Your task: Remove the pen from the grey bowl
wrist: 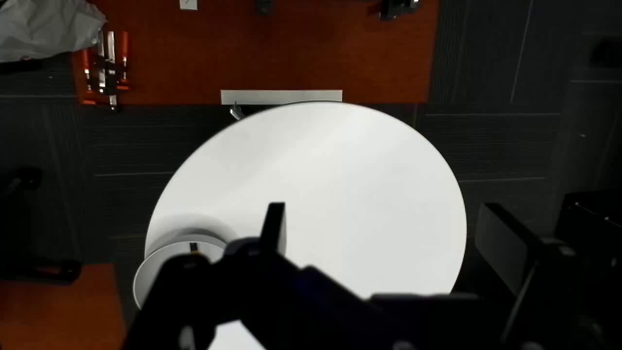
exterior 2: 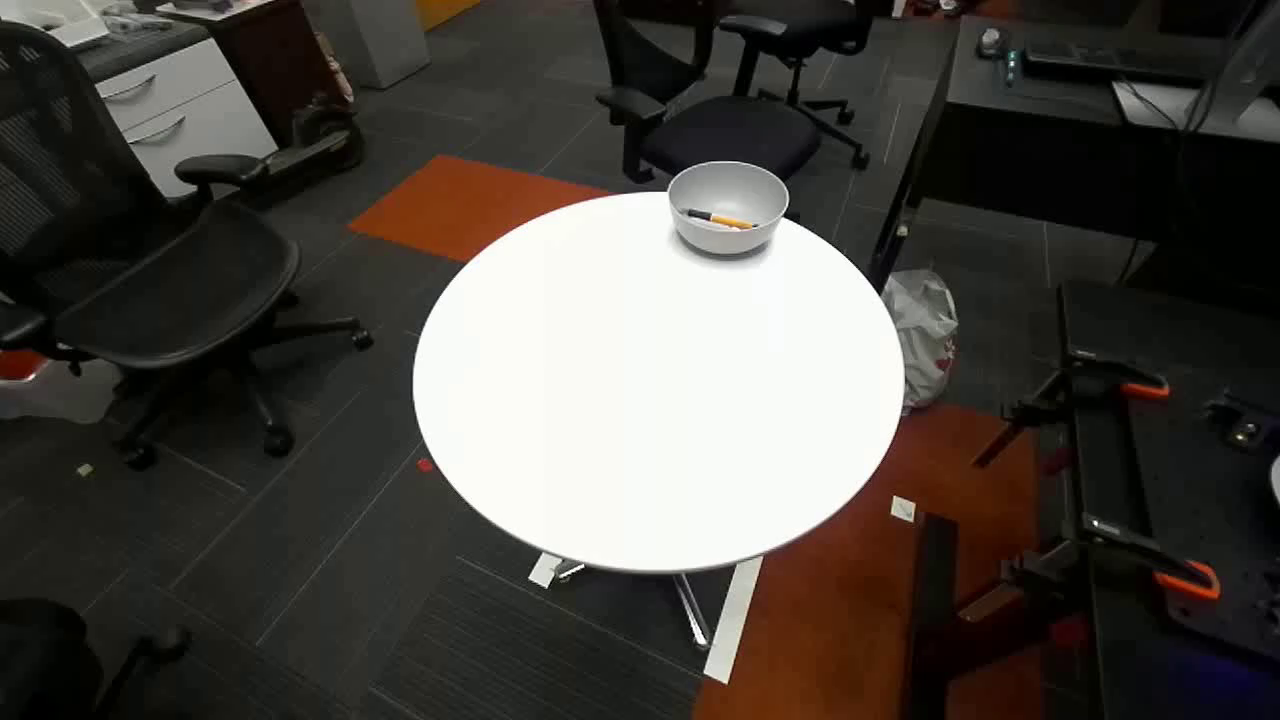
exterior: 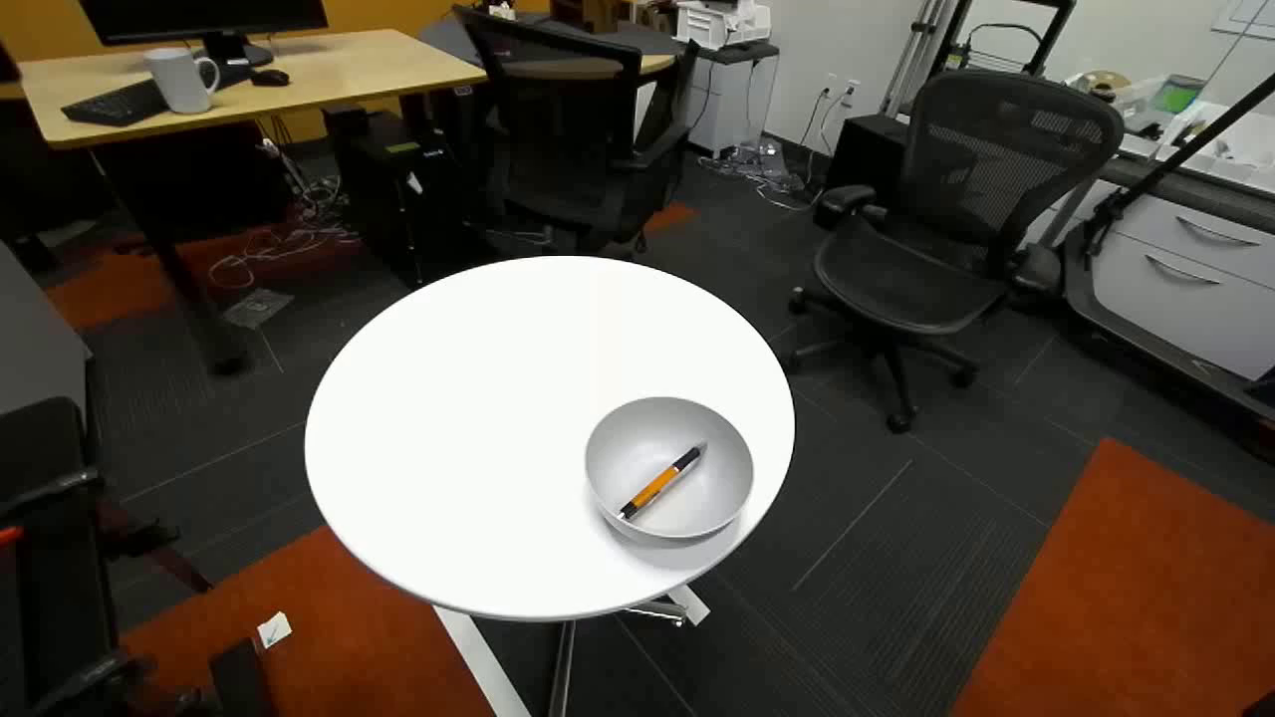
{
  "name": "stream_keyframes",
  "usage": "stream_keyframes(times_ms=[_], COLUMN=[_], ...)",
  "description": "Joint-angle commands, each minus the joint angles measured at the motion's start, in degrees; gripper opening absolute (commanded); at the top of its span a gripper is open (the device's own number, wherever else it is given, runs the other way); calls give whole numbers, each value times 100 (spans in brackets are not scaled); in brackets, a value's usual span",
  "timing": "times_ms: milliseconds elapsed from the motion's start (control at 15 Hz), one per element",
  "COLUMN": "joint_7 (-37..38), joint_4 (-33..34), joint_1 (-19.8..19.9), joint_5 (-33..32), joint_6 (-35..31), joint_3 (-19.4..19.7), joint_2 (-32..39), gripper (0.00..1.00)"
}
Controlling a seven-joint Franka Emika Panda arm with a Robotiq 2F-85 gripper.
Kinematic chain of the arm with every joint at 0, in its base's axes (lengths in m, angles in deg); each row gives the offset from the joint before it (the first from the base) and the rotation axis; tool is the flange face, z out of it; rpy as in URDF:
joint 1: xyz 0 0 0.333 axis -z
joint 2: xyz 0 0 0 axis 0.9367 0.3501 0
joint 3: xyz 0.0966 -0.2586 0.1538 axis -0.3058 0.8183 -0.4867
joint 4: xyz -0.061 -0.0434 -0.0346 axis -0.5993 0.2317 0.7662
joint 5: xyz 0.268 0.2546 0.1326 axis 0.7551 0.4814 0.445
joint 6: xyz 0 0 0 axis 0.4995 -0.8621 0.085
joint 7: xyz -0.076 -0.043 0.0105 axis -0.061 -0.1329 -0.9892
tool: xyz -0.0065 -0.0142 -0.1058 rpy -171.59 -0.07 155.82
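Orange pen (exterior: 657, 486) in the bowl (exterior: 713, 498) slants toward upper right in an exterior view, end effector (wrist: 384, 221) spread.

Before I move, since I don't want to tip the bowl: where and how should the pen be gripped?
I'd grip the pen by its orange middle, from straight above, the open gripper turned to close across the thin barrel. The pen lies inside the grey bowl, whose wall rises all round, so a sideways approach would likely hit that wall.
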Motion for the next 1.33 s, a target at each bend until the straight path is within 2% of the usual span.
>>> stream_keyframes(times_ms=[0, 667, 933, 1267], joint_7=[-51, -51, -34, 6], joint_4=[16, 16, 212, 363], joint_1=[104, 104, 111, 148], joint_5=[50, 50, 170, 182], joint_6=[16, 16, -280, -848], joint_3=[-78, -78, 13, -54], joint_2=[21, 21, 527, 1270], gripper=[100, 100, 100, 100])
